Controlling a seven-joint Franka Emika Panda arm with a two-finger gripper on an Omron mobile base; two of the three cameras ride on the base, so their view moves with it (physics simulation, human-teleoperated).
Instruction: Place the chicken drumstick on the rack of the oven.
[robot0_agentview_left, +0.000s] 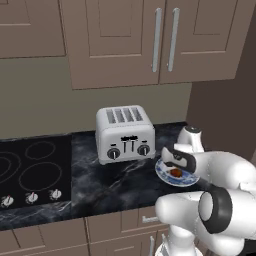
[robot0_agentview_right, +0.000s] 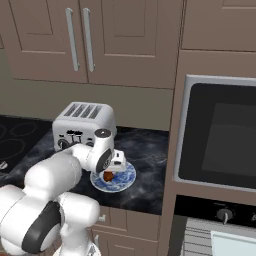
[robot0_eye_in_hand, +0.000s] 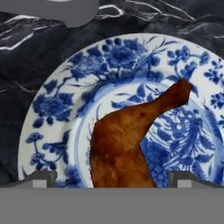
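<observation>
Hand view: the small glossy orange-brown chicken drumstick (robot0_eye_in_hand: 127, 140) lies on the blue-and-white patterned plate (robot0_eye_in_hand: 57, 109), its fat end between the open, empty gripper (robot0_eye_in_hand: 112, 177) tips. It looks light, firm and probably slippery, so the fat end seems the best hold.

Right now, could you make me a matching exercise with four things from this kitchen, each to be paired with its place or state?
Things:
1. chicken drumstick
2. toaster
3. oven
4. tool

Places or states:
A. built into the cabinet wall, right of the counter, door open
B. open, one fingertip on each side of the meat
C. lying on the blue-and-white plate
D. standing on the dark marble counter, beside the cooktop

Pairs: 1-C, 2-D, 3-A, 4-B
</observation>
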